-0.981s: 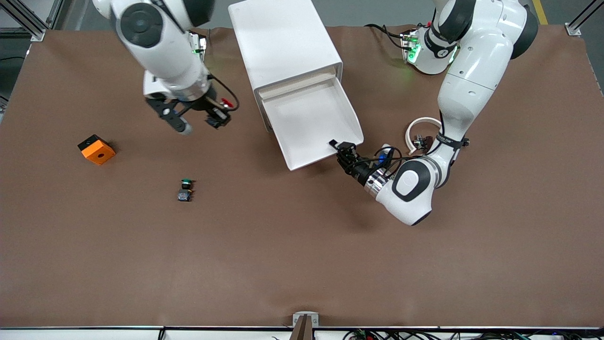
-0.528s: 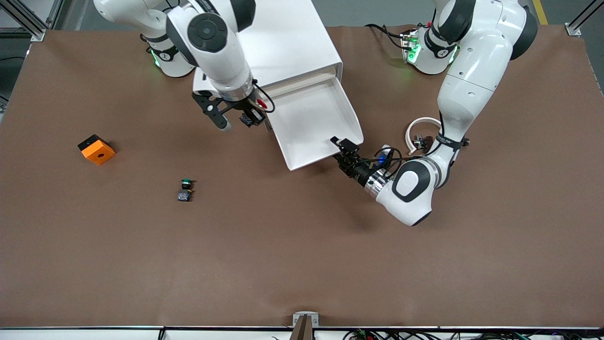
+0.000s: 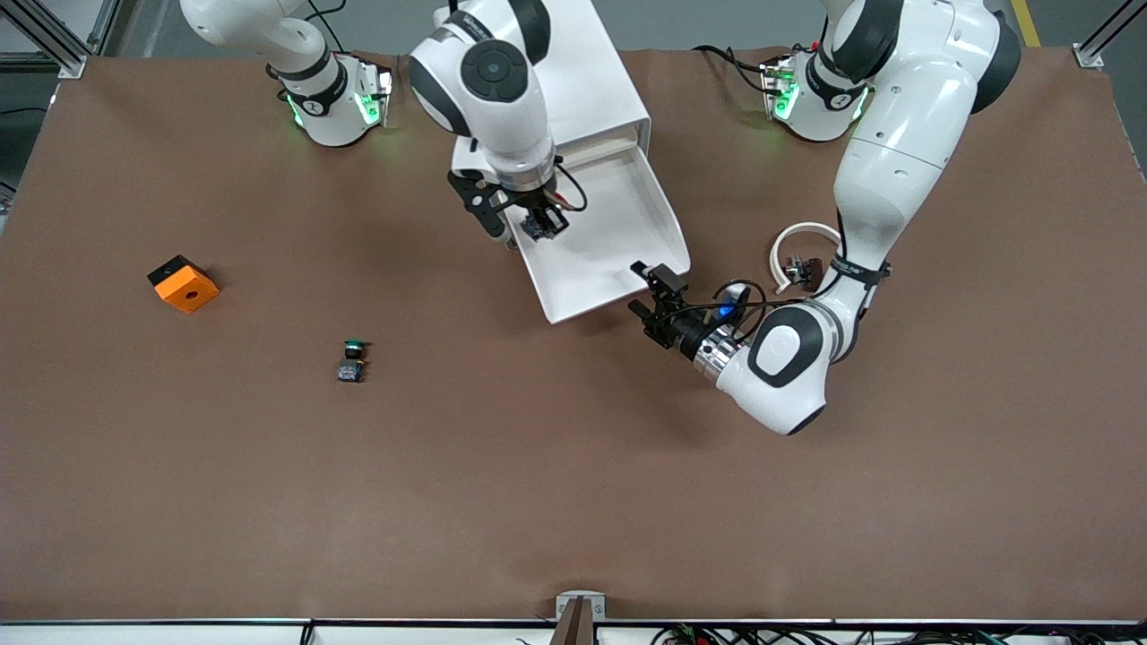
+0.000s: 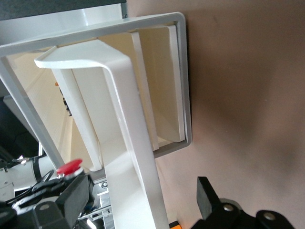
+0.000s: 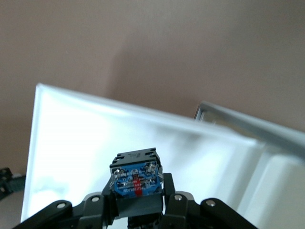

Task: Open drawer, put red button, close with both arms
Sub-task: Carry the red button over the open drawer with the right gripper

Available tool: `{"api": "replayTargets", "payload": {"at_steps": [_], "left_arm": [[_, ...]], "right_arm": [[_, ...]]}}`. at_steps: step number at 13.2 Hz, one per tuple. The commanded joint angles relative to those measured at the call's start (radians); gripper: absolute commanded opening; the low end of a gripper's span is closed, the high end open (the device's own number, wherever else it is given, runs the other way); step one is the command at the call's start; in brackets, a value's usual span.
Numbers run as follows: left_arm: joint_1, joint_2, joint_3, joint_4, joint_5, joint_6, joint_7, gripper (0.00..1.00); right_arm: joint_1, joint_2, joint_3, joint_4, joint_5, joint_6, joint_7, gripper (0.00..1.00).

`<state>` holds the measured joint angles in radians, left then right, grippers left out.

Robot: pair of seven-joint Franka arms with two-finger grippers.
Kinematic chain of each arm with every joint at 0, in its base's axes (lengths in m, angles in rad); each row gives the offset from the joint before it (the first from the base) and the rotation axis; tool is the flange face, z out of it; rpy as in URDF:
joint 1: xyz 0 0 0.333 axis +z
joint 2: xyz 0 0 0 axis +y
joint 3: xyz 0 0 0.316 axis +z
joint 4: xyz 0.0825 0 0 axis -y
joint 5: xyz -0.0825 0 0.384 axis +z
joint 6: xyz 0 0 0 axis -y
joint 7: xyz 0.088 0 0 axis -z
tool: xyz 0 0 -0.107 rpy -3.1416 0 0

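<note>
Covering the table [image 3: 573,502], brown matting; grey floor past it.

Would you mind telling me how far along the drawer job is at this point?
Done: the drawer is pulled out of the white cabinet, and the left gripper is open beside its front edge, holding nothing. In hand: the right gripper, shut on the red button, is over the open drawer. Left: release the button inside, then push the drawer shut with both arms.

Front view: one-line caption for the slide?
Right gripper holds the red button over the open drawer; left gripper open beside it.
</note>
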<state>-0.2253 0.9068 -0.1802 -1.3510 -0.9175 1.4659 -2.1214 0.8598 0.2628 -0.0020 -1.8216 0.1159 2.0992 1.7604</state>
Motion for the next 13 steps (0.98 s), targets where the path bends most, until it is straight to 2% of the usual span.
{"api": "replayTargets", "payload": {"at_steps": [1,6,9,13], "left_arm": [[0.0,-0.023,-0.011,0.027,0.089,-0.002,0.094,1.0],[0.0,-0.097,-0.015,0.033,0.172,-0.004,0.294,1.0],[0.001,-0.109,-0.01,0.062,0.253,-0.004,0.449,1.0],[0.003,-0.124,-0.005,0.062,0.331,-0.002,0.723,1.0]], "right_arm": [[0.039,0.073,-0.012,0.082,0.019,0.005,0.05,0.0],[0.054,0.174,-0.013,0.211,-0.002,0.005,0.037,0.0],[0.059,0.2,-0.012,0.223,-0.094,0.004,0.004,0.0],[0.065,0.21,-0.012,0.228,-0.096,0.005,-0.075,0.0]]}}
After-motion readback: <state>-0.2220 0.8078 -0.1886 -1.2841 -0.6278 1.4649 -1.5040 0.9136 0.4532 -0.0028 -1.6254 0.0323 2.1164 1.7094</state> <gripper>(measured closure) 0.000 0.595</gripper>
